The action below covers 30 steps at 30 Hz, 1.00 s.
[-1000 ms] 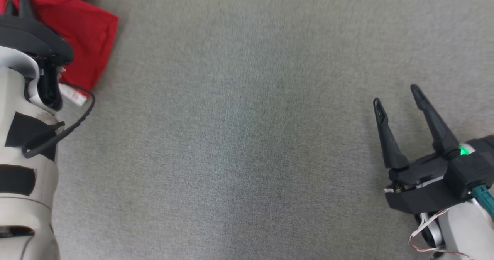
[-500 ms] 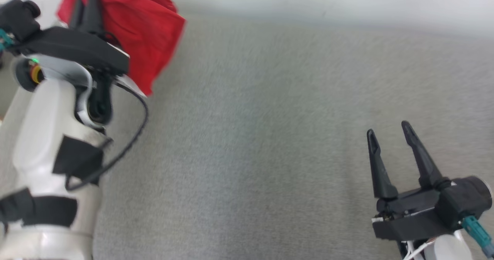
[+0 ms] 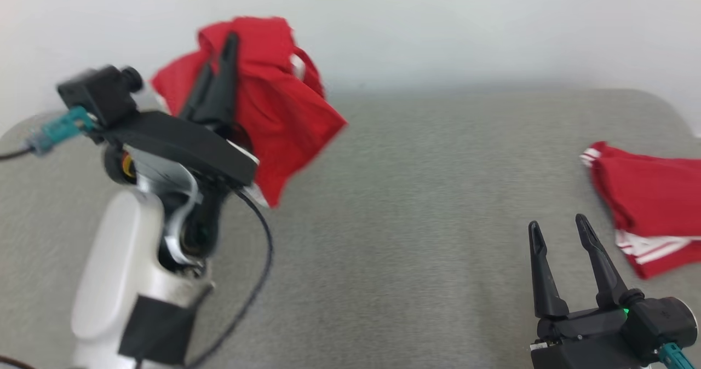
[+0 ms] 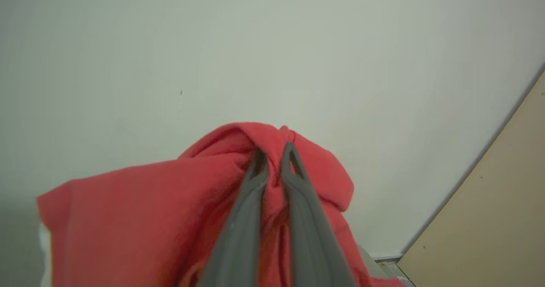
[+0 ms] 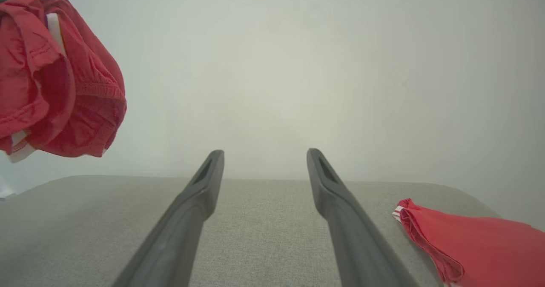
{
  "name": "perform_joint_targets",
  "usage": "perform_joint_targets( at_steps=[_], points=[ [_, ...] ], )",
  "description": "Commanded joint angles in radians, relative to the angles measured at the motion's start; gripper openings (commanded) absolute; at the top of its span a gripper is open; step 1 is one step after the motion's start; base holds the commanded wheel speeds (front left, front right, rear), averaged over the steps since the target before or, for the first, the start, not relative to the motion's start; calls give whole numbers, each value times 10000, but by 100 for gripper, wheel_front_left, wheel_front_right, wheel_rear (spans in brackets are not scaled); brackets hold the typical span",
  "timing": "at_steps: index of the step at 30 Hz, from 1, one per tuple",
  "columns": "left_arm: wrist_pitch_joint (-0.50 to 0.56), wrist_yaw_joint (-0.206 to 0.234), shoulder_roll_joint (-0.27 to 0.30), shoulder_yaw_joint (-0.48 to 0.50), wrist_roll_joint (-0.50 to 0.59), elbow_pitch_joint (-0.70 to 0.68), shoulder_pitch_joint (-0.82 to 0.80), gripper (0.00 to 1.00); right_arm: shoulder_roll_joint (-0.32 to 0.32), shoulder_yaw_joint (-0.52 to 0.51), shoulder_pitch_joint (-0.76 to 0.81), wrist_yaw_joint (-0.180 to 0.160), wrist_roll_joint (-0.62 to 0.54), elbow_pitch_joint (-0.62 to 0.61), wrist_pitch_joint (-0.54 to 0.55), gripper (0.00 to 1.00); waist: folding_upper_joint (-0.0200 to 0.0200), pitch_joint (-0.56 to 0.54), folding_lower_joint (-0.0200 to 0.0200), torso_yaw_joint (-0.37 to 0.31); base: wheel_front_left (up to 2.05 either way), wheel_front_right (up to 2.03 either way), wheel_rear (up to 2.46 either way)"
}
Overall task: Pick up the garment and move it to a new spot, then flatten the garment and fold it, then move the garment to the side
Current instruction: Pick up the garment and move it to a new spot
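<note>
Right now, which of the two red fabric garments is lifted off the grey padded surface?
The crumpled red garment pinched in the left gripper, hanging clear. The other, a red white-striped garment, lies flat on the grey surface.

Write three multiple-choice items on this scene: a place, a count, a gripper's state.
1. Where is the lying garment?
A. on the grey surface near the right gripper
B. on the floor
C. over the right gripper

2. How many red garments show in the head view?
A. one
B. two
C. four

3. The left gripper is:
A. open and empty
B. shut on the held garment
C. flat on the surface

Answers: 1 A, it rests on the surface by the open fingers; 2 B, one raised, one lying; 3 B, its fingers pinch red cloth.
</note>
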Motion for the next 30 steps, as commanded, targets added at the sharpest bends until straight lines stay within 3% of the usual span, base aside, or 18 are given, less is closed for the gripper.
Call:
perform_joint_targets(
  at_steps=[1, 9, 14, 22, 30],
  points=[
    [150, 101, -124, -149, -188, -363, 377, 0, 45, -42, 163, -24, 80, -43, 3, 100, 1, -632, 3, -983, 0, 0, 0],
    [493, 715, -562, -1386, -1105, -1706, 1425, 0, 37, 78, 23, -24, 157, -149, 1, 100, 1, -325, 3, -1817, 0, 0, 0],
    [306, 743, -593, -2156, -2110, -1634, 1541, 0, 28, 145, -197, -24, 182, -221, 3, 100, 1, 264, 3, -2198, 0, 0, 0],
    [-530, 772, -512, -2263, -1897, 626, 1311, 0, 128, -12, -613, -24, 152, -379, 1, 100, 1, 1389, 3, -2315, 0, 0, 0],
    [-1582, 332, -230, -2124, -1379, 3279, 652, 0, -51, 305, -1146, -24, 45, -476, 3, 100, 1, 2159, 3, -2175, 0, 0, 0]
  ],
)
